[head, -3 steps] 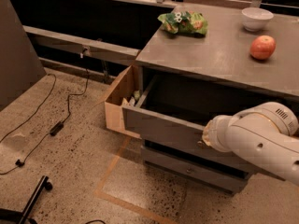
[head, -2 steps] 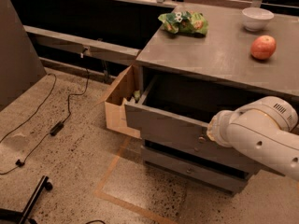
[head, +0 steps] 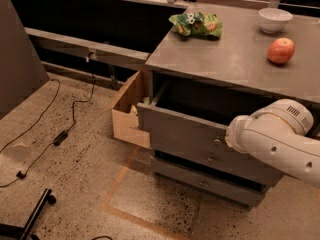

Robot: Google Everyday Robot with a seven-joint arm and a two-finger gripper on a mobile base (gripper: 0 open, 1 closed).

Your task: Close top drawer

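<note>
The top drawer (head: 182, 128) of the grey cabinet stands pulled out, its dark inside open under the countertop (head: 235, 59). Its small round knob (head: 217, 142) shows on the flat front. Two similar knobbed drawers (head: 200, 170) below it are in. My white arm (head: 280, 139) reaches in from the right. My gripper (head: 231, 137) is at the arm's end, against the top drawer's front just right of the knob, and the wrist hides it.
A cardboard box (head: 126, 115) sits on the floor against the cabinet's left side. A green bag (head: 196, 25), a white bowl (head: 275, 19) and an apple (head: 281, 50) rest on the countertop. Cables (head: 62, 134) and a chair base (head: 30, 223) lie on the floor to the left.
The arm's end has moved a little toward the cabinet, and the top drawer's front has slid slightly inward with it.
</note>
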